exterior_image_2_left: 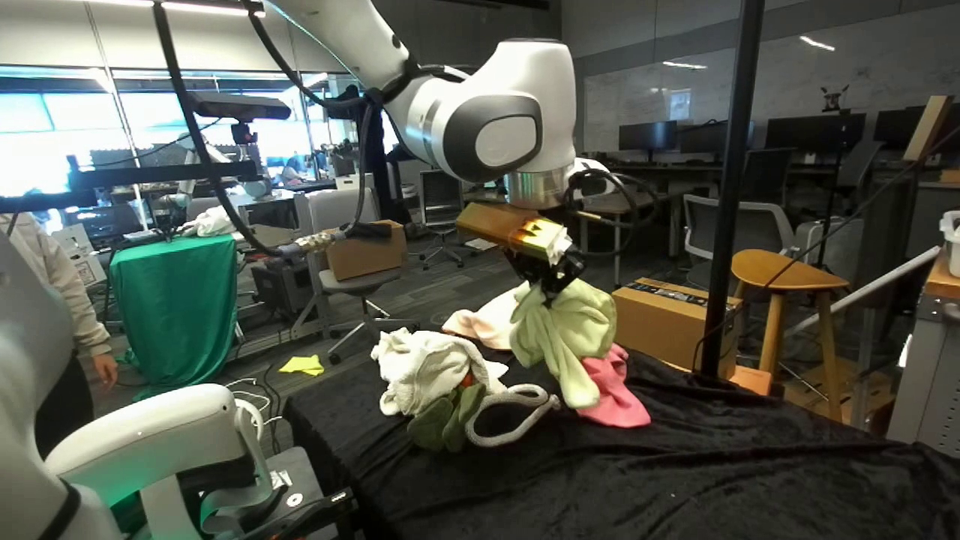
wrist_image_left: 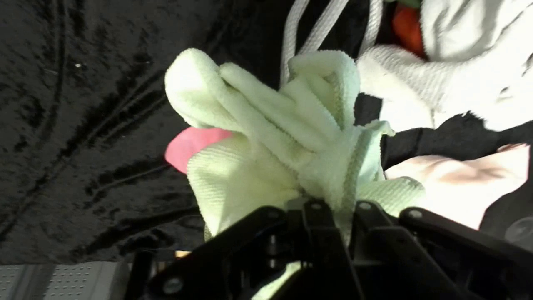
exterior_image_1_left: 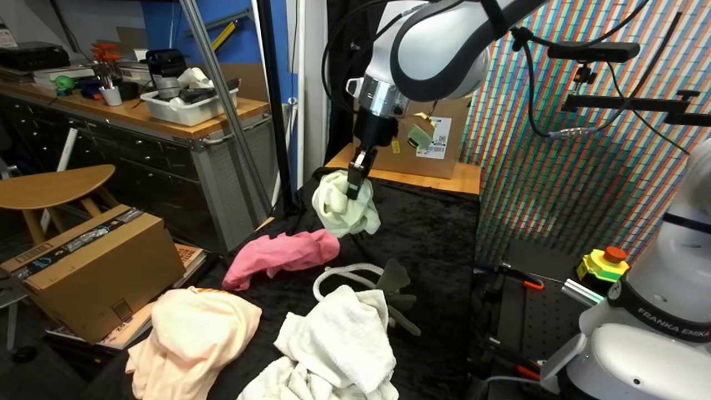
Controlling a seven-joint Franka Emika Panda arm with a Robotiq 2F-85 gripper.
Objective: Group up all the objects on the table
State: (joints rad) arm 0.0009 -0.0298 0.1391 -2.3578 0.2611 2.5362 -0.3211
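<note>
- Cardboard box (exterior_image_1_left: 105, 272): far L of the white towel heap (exterior_image_1_left: 339, 339) in an exterior view; looks off the counter (exterior_image_1_left: 439, 239), so prob. not part of job.
- Peach cloth (exterior_image_1_left: 194, 333): L of heap, black gap btwn; loose, so prob. needs bringing in.
- Pink cloth (exterior_image_1_left: 283, 253): beyond heap & to its L, apart; ditto.
- Heap itself: biggest pile, so prob. the gathering spot. Orange bit (wrist_image_left: 407, 31) at its edge, mostly hidden.
- Green cloth (exterior_image_1_left: 339, 214): up in the air beyond heap, lower end hanging near pink cloth; can't tell if they touch.
- Claw (exterior_image_1_left: 354, 188): beyond heap, pinched on green cloth's upper part, prob. so it lifts in one bunch & can go to heap. Floppy end may drag on others.
- Grey cord (wrist_image_left: 325, 25): just beyond heap; one end hidden, can't tell if it's under.
- Dk green leafy pcs (exterior_image_1_left: 393, 278): beyond heap's R edge; prob. same item as cord, so maybe count as grouped.
</note>
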